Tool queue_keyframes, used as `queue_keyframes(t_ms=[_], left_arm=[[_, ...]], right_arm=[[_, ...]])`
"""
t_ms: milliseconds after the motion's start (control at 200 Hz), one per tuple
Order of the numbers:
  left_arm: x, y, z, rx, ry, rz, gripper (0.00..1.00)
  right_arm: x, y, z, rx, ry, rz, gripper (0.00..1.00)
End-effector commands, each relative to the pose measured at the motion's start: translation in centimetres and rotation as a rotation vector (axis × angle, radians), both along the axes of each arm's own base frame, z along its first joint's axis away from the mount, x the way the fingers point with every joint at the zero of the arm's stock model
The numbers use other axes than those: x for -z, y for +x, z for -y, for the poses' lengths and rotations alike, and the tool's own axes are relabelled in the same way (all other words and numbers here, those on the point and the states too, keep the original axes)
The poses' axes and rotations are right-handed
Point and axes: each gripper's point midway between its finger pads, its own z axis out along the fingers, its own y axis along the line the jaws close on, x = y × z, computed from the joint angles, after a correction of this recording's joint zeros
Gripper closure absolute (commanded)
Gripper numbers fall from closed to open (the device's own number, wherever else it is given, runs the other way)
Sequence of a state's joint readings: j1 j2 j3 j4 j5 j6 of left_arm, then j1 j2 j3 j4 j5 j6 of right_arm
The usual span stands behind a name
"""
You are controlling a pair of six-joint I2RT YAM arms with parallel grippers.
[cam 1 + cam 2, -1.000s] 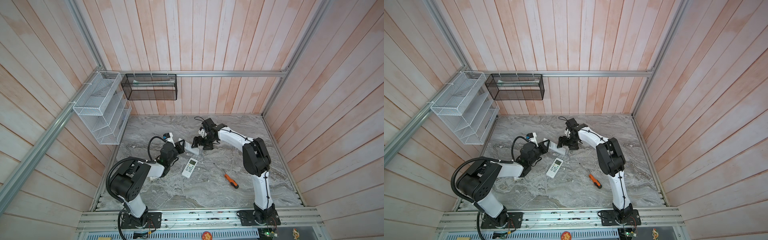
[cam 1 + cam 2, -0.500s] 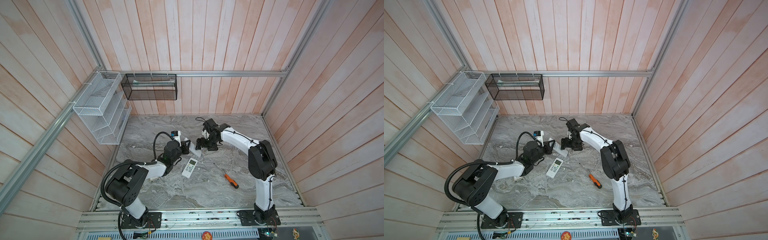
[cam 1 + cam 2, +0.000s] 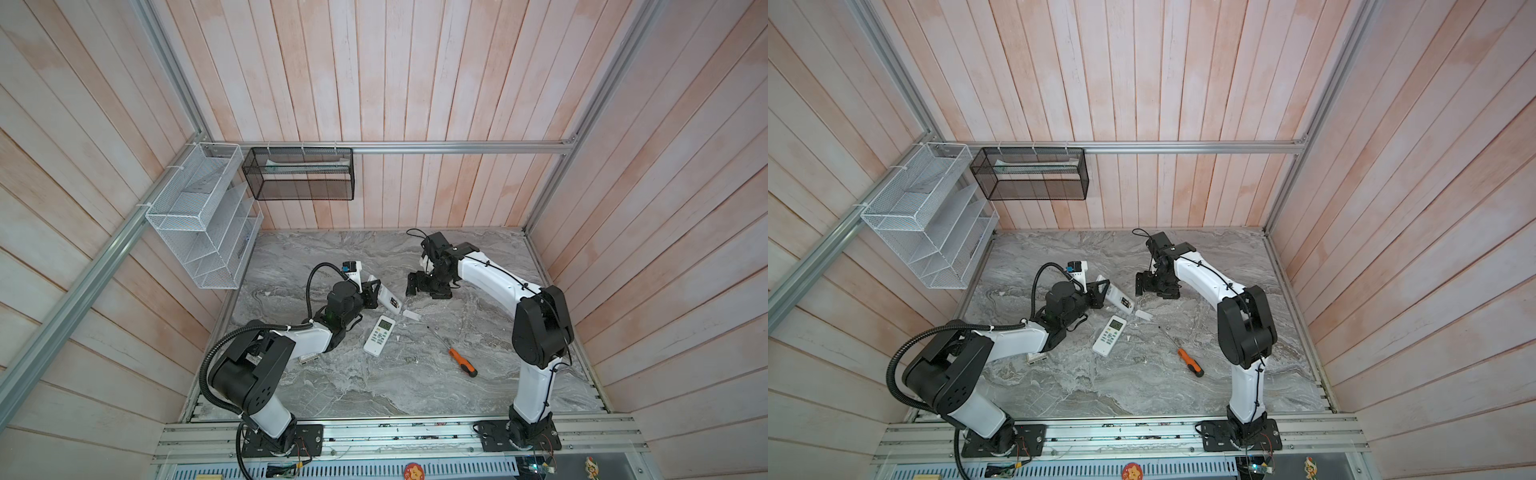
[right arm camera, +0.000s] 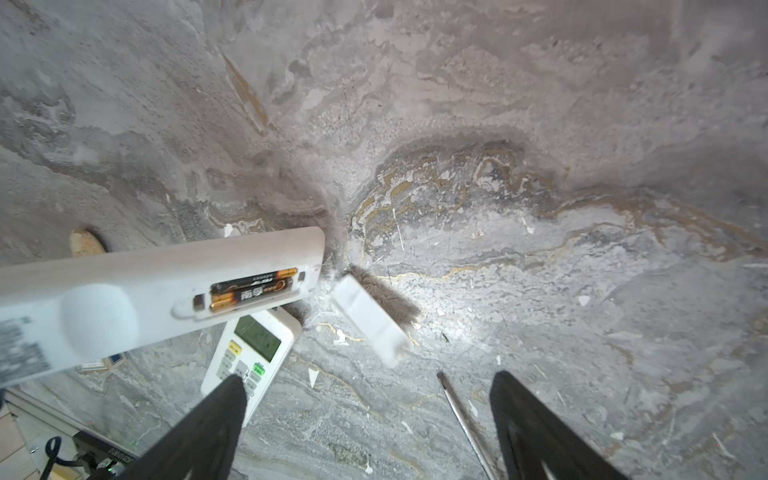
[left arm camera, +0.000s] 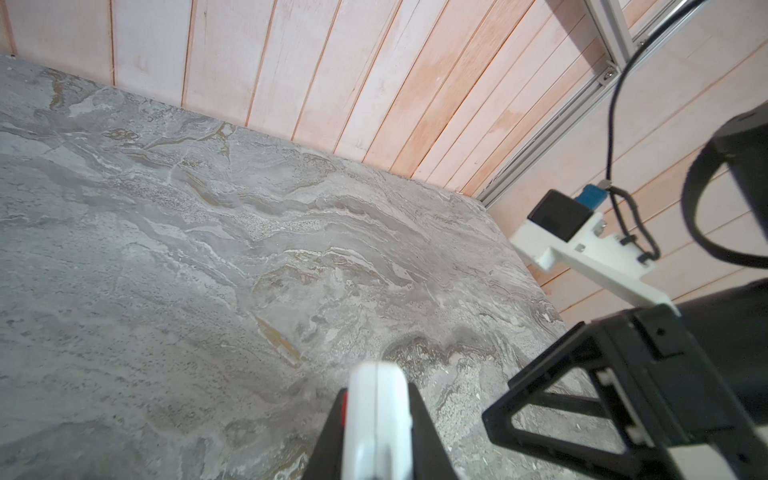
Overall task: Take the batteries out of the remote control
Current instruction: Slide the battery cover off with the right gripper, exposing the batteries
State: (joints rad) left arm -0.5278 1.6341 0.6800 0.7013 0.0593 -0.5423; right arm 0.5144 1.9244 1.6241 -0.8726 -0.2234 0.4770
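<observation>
left jaws: pinching remote (image 3: 390, 300), mid-frame in both top views | right jaws: spread, empty, near it | batteries (image 4: 249, 291): two in remote's open bay, indiscernible in top views

Left arm (image 3: 307, 338): base at 7 o'clock in both top views, shoulder link bulky and low, forearm stretched flat toward 2 o'clock. Left hand (image 3: 374, 292) sits near centre, jaws nearly closed and clamped on a white remote (image 3: 389, 297). In the left wrist view its dark fingers (image 5: 332, 432) pinch the remote from both sides.

Right arm (image 3: 490, 276): base at 5 o'clock, lower link upright, elbow high, forearm running toward 10 o'clock, wrist bent down. Right hand (image 3: 426, 290) is aimed downward, jaws spread wide, gripping nothing; both fingers (image 4: 208, 424) are visible in the right wrist view. The hands are apart, the right at 3 o'clock of the left.
</observation>
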Motion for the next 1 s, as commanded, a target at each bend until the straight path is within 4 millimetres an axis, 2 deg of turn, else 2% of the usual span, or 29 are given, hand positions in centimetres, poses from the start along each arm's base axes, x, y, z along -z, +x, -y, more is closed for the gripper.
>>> queue_keyframes(t_ms=[0, 190, 345, 490, 695, 830, 995], left_arm=[[-0.6, 0.4, -0.6, -0.017, 0.012, 0.008, 1.00], [0.5, 0.8, -1.7, -0.034, -0.075, -0.072, 1.00], [2.3, 1.2, -4.0, -0.084, -0.216, -0.210, 1.00], [3.9, 1.3, -4.9, -0.092, -0.323, -0.316, 0.98], [5.6, 1.4, -3.6, -0.045, -0.421, -0.434, 0.98], [6.6, 1.7, -2.2, 0.004, -0.476, -0.513, 0.95], [8.6, 1.6, -1.7, 0.011, -0.500, -0.591, 0.90]], right_arm=[[-2.9, 0.2, 0.0, -0.016, 0.072, 0.061, 0.07], [-4.8, -0.3, -1.9, -0.110, 0.238, 0.097, 0.07], [-5.0, -1.0, -1.8, -0.140, 0.275, 0.114, 0.07], [-4.7, -1.9, -1.2, -0.152, 0.289, 0.112, 0.07], [-3.8, -3.3, 0.3, -0.149, 0.276, 0.094, 0.07], [-2.4, -4.6, 2.4, -0.120, 0.227, 0.057, 0.07], [-1.6, -6.1, 4.7, -0.101, 0.175, 0.045, 0.07]])
